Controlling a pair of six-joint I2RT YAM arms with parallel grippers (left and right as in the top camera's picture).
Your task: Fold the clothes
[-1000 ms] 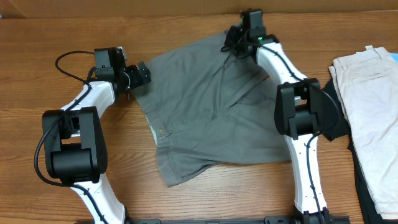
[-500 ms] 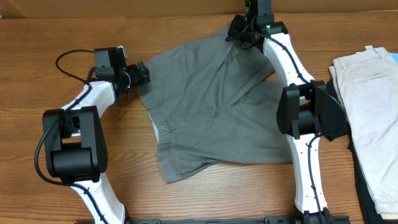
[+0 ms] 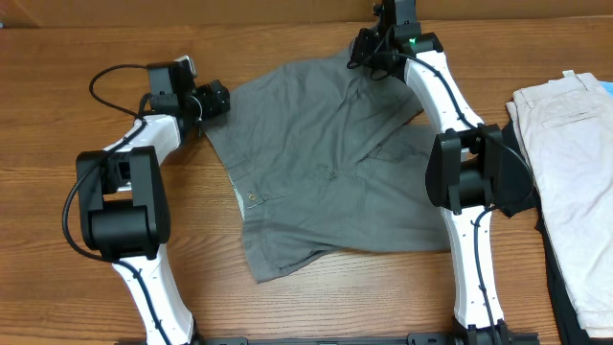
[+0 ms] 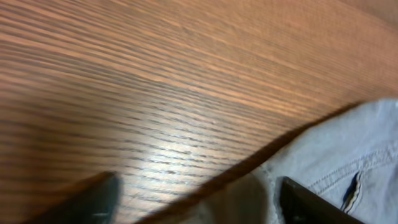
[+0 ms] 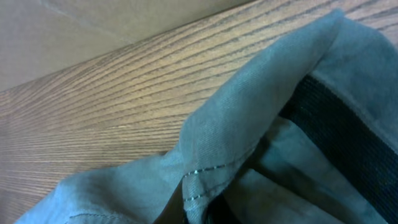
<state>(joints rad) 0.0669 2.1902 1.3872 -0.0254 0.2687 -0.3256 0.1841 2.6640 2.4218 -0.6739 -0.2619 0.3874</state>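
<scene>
The grey shorts (image 3: 326,163) lie spread on the wooden table (image 3: 57,144), waistband with button toward the front left. My right gripper (image 3: 370,50) is at their far corner and is shut on a bunched fold of the grey cloth (image 5: 249,130), which fills the right wrist view around its jaws (image 5: 242,211). My left gripper (image 3: 215,100) is open at the shorts' far left corner. In the left wrist view its dark fingers (image 4: 199,202) stand wide apart, with the edge of the grey shorts (image 4: 354,155) lying between them.
Cream-white shorts (image 3: 570,134) lie at the right edge on a black garment (image 3: 575,307). A cardboard wall (image 3: 192,10) runs along the back. A black cable (image 3: 110,77) loops behind the left arm.
My left gripper has moved away from me to the shorts' left corner. My right gripper drew the far corner farther back a second ago and has since held still.
</scene>
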